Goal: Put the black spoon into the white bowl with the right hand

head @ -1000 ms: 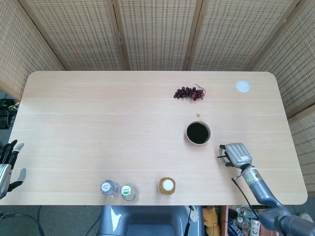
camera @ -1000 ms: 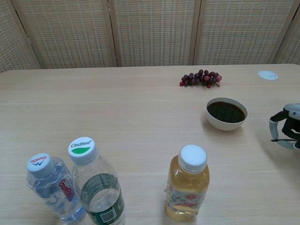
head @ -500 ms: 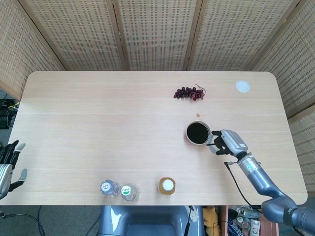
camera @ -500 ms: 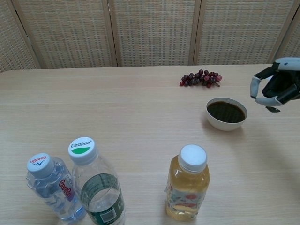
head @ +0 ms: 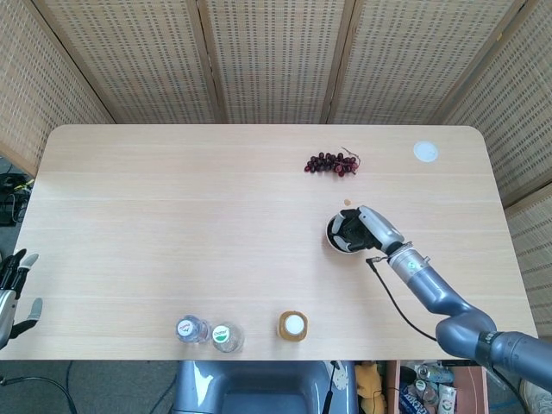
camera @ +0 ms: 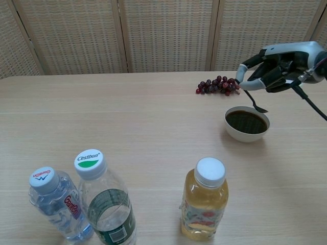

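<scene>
From the head view, the right robot hand point(head: 366, 228) hangs over the white bowl point(head: 341, 242) on the tabletop point(head: 172, 216); the left robot hand point(head: 13, 289) waits at the edge, fingers apart, holding nothing. From the chest view, the right robot hand point(camera: 271, 64) grips the black spoon point(camera: 254, 102), which is tilted with its tip just above the bowl point(camera: 247, 124), near the grapes point(camera: 218, 85).

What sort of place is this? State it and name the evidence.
Probably a staged robot test area, not a home: a bare wooden table fenced by woven folding screens, with the right hand holding a black spoon over a white bowl.
</scene>
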